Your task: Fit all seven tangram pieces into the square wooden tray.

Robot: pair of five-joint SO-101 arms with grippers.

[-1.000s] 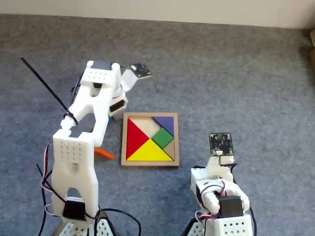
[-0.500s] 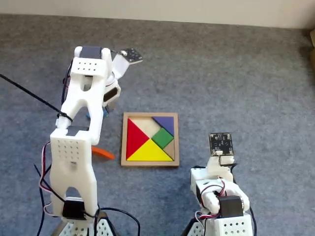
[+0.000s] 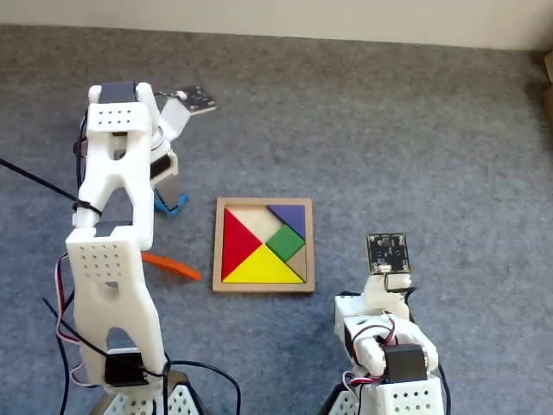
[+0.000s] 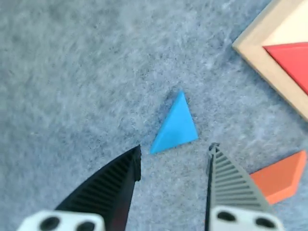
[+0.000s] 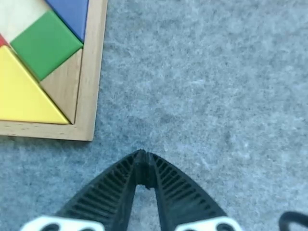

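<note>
The square wooden tray (image 3: 263,287) lies mid-table holding a red triangle (image 3: 235,241), a yellow triangle (image 3: 259,268), a green square (image 3: 284,242) and a blue-violet piece (image 3: 292,216). A small light-blue triangle (image 4: 175,126) lies on the carpet left of the tray, also visible under the left arm (image 3: 171,206). My left gripper (image 4: 174,150) hangs open just above and short of it, empty. An orange piece (image 3: 170,266) lies nearer the arm bases, showing beside one finger (image 4: 280,176). My right gripper (image 5: 143,161) is shut and empty over bare carpet beside the tray's corner (image 5: 89,130).
The left arm (image 3: 117,216) stretches over the carpet left of the tray. The right arm (image 3: 387,346) is folded at the front right. Grey carpet spreads open at the back and right. A black cable (image 3: 34,177) sticks out to the left.
The left arm has swung leftward, away from the tray's edge, uncovering the light-blue triangle and more of the orange piece. The right arm has kept still.
</note>
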